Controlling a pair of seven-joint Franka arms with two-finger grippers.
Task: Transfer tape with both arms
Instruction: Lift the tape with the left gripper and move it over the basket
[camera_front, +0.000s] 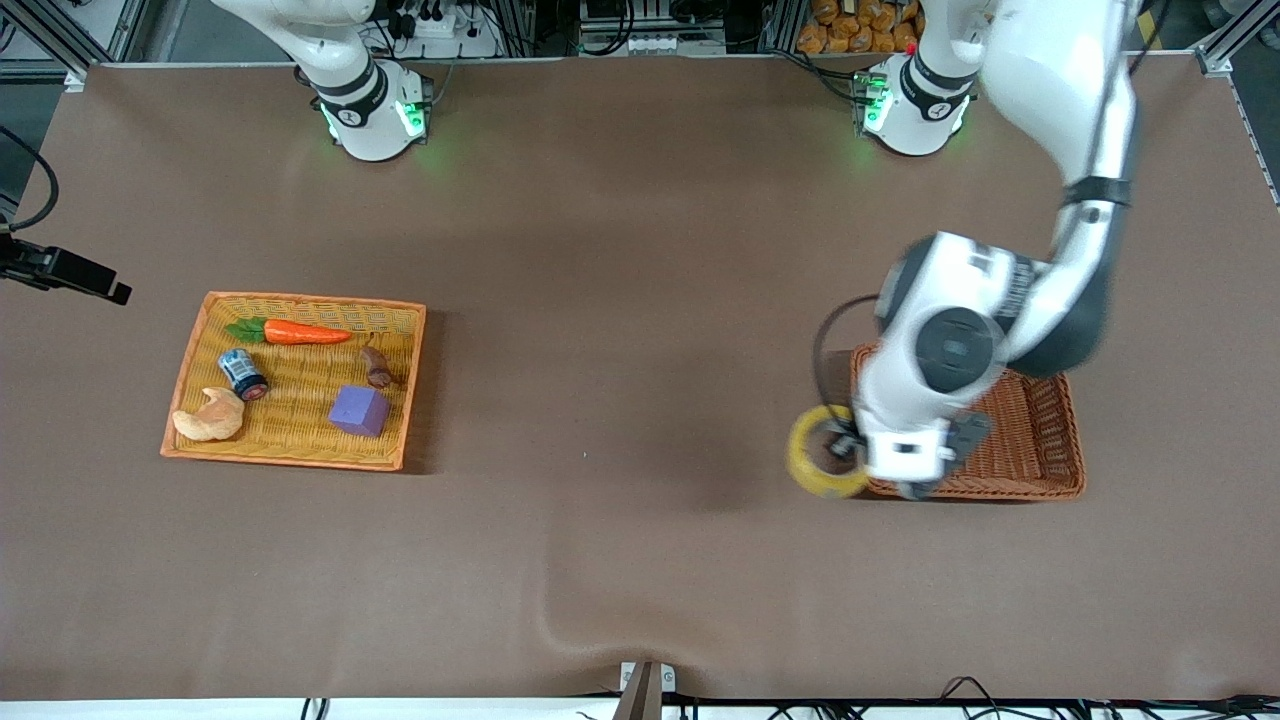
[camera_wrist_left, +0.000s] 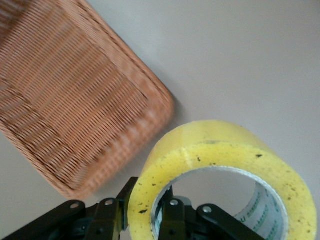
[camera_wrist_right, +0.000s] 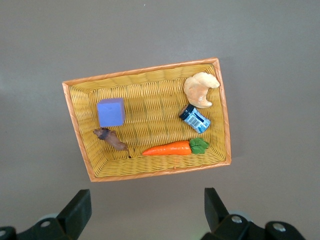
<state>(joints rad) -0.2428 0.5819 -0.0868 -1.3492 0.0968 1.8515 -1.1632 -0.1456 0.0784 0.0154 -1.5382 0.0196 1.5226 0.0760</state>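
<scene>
Left end effector (camera_front: 848, 447) is gripping the tape roll (camera_front: 823, 453) by its wall, aloft over the brown basket's (camera_front: 1040, 440) edge. Right end effector (camera_wrist_right: 145, 212) is hanging wide open, empty, over the yellow basket (camera_wrist_right: 75, 107). Next: tape down in the brown basket.

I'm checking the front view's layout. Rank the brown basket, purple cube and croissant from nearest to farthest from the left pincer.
1. Brown basket, right beside the left pincer, which grips the tape.
2. Purple cube, in the yellow basket.
3. Croissant, same basket's outer end.
</scene>
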